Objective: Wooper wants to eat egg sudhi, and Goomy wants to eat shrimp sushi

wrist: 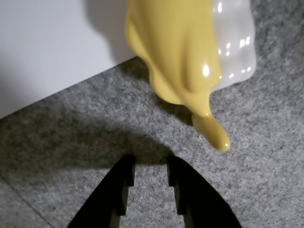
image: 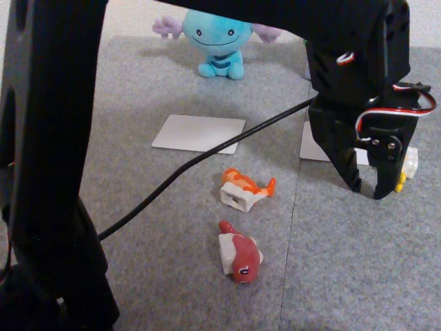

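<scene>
Nothing you see here is a true container; the nearest to one are two flat white cards. The left card [image: 199,133] lies bare on the grey mat [image: 138,89], at 6 o'clock from Wooper [image: 215,40]. The right card [image: 315,143] is half hidden behind the arm. In the wrist view its corner [wrist: 52,42] fills the 10 o'clock area, and the egg sudhi [wrist: 183,52] lies partly on its edge, partly on the mat, tail end pointing to 5 o'clock.

Your gripper [image: 368,191] hangs at 3 o'clock in the fixed view, tips near the mat. In the wrist view its fingers [wrist: 122,190] stand a narrow gap apart with nothing between them, just short of the egg piece. In the fixed view only a sliver of egg sudhi [image: 409,165] peeks out behind the gripper.

The shrimp sushi [image: 245,188] lies at centre, well clear of both cards. A red-topped sushi [image: 240,256] lies at 6 o'clock from it. A black cable [image: 179,172] crosses the mat diagonally past the left card. A dark arm post [image: 48,172] blocks the whole left side.
</scene>
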